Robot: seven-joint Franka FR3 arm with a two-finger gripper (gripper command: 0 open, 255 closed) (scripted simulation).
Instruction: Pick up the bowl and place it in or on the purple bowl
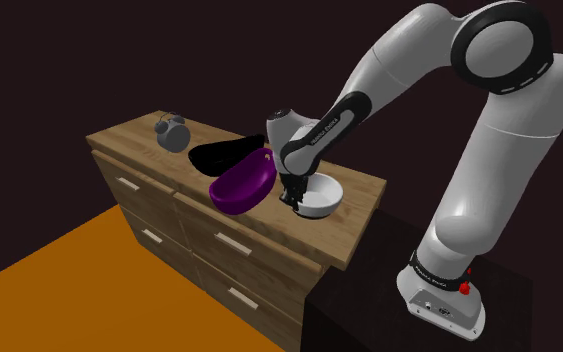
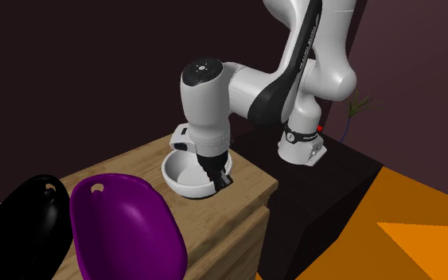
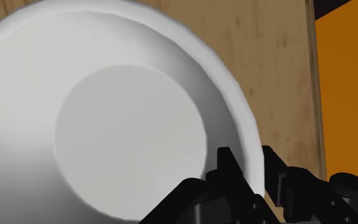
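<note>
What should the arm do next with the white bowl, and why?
Probably lift straight up: the pincer appears clamped on the rim of the white bowl, which sits on the dresser, and the purple bowl lies next to it.

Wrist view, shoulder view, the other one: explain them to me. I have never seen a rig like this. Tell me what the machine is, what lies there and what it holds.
The machine is a white robot arm on a stand, ending in a black two-finger gripper. The shoulder view looks down from beside the stand. The second exterior view looks along the wooden dresser toward the arm. The wrist view comes from a camera on the hand, looking along the fingers. On the dresser are a white bowl, a purple bowl, a black bowl behind it, and a small grey clock-like thing. The fingers pinch the white bowl's rim, one inside, one outside. The bowl appears to rest on the dresser.
</note>
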